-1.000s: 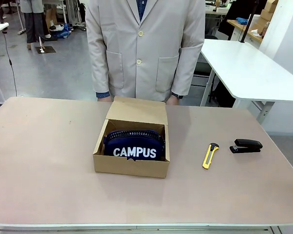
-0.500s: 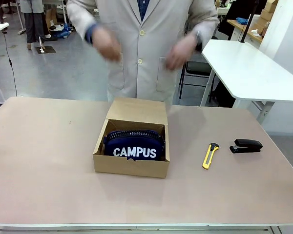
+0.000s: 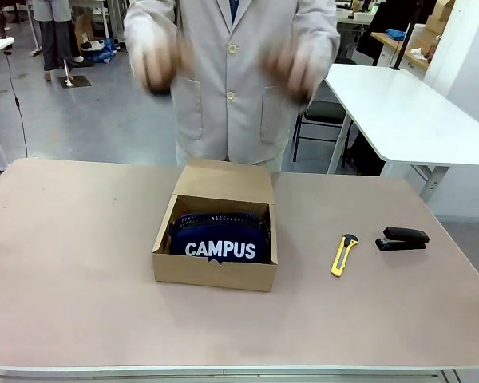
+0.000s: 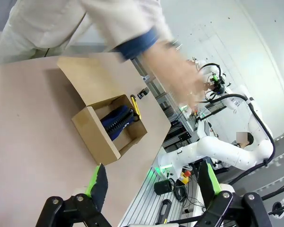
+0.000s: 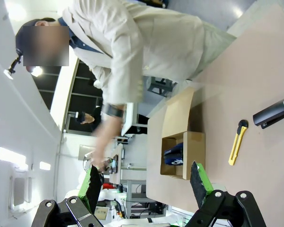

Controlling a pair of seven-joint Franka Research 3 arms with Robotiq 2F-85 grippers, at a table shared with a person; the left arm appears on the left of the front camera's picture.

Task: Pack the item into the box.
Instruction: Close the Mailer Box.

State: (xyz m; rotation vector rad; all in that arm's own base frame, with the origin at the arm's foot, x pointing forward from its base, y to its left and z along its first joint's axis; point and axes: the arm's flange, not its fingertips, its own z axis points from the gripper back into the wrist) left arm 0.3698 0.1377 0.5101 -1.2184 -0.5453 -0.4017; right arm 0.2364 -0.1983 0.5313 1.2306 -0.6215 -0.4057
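Since a second ago the person's hands (image 3: 153, 62) have risen to chest height and blur; nothing else has shifted. We count one box (image 3: 211, 274), one pouch (image 3: 219, 238) lying inside it, one knife (image 3: 343, 255) and one stapler (image 3: 401, 238). Our left gripper (image 4: 153, 177) and right gripper (image 5: 144, 177) are both spread wide, holding nothing. The box and pouch lie well beyond the fingers (image 5: 196, 182); in the right wrist view they sit between the two.

Pouch (image 4: 117, 121) in box (image 4: 97, 139) (lid open)
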